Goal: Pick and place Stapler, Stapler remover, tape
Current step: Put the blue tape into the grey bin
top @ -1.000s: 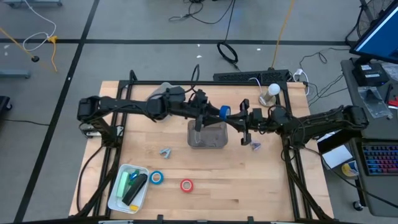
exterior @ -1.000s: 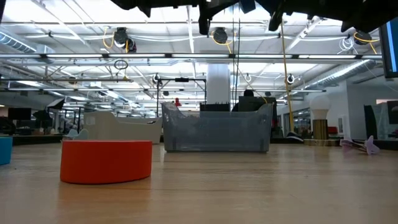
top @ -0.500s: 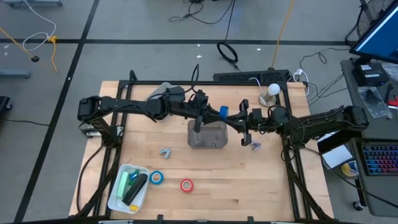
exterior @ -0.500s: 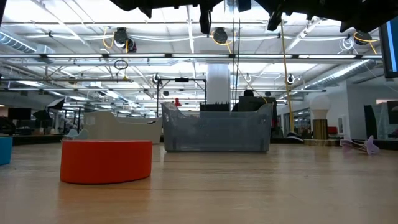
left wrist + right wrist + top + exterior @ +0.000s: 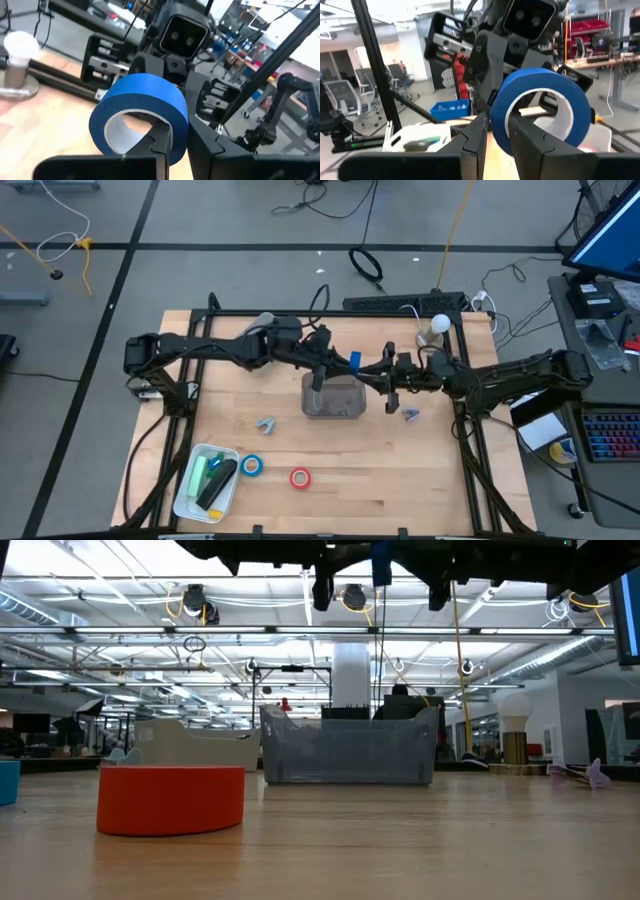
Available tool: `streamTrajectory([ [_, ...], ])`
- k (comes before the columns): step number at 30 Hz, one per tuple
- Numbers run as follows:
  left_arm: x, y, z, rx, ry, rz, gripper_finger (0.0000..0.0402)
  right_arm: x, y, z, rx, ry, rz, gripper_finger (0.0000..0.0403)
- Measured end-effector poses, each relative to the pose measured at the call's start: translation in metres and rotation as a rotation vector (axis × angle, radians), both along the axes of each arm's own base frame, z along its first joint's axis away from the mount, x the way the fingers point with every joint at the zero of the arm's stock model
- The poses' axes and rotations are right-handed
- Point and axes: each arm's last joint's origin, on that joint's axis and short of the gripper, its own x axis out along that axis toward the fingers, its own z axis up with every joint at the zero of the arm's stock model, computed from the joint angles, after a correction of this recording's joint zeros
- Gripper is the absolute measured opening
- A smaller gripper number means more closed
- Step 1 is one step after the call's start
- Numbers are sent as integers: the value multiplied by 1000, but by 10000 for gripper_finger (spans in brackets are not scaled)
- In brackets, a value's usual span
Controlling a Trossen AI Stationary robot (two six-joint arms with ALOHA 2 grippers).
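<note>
— Tape (image 5: 355,361), the blue one: where?
— Up in the air over the clear bin (image 5: 333,397) at mid-table, above the bin's far-right corner, between both grippers.

— Left gripper (image 5: 172,135)?
— Clenched on the roll's wall, 1 finger inside the ring and 1 outside, as seen from its wrist.

— Right gripper (image 5: 497,125)?
— Reaching in from the right side, fingers (image 5: 476,131) astride the same roll's wall. Pinching or let go: cannot tell.

— Touching the bin at all?
— No. Held clear above it, tilted on edge; only a sliver of blue (image 5: 381,562) visible from table height, high over the bin (image 5: 350,745).

— Other rolls?
— 2 more on the wood near the front edge. 2nd blue roll (image 5: 252,465) lying flat just beside the white bin (image 5: 186,498) in the front-left corner. Red roll (image 5: 300,477) lying flat a bit further right, apart from both.

— Inside the white bin?
— 1 green thing and 1 black thing, side by side; too small to name.

— Anything else?
— Grey remover (image 5: 265,424) left of the clear bin, purple remover (image 5: 410,414) to its right, both on bare wood.
</note>
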Motion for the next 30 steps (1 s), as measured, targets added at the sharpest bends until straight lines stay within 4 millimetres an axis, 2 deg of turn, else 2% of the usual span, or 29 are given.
streamTrajectory([
  [8,-4,7,-7,5,86,10,37,1,0,-6,2,60,9,89],
  [12,-7,14,-10,30,137,91,37,1,3,-8,-5,81,67,104],
  [15,-17,20,-12,48,242,149,37,1,1,-11,-1,110,40,114],
  [19,-45,27,-11,107,448,321,36,1,2,-14,-1,142,47,124],
  [25,-103,33,-18,184,910,680,36,1,1,-15,1,157,29,123],
  [30,-132,48,-30,122,1184,766,36,1,-2,-15,1,151,9,123],
])
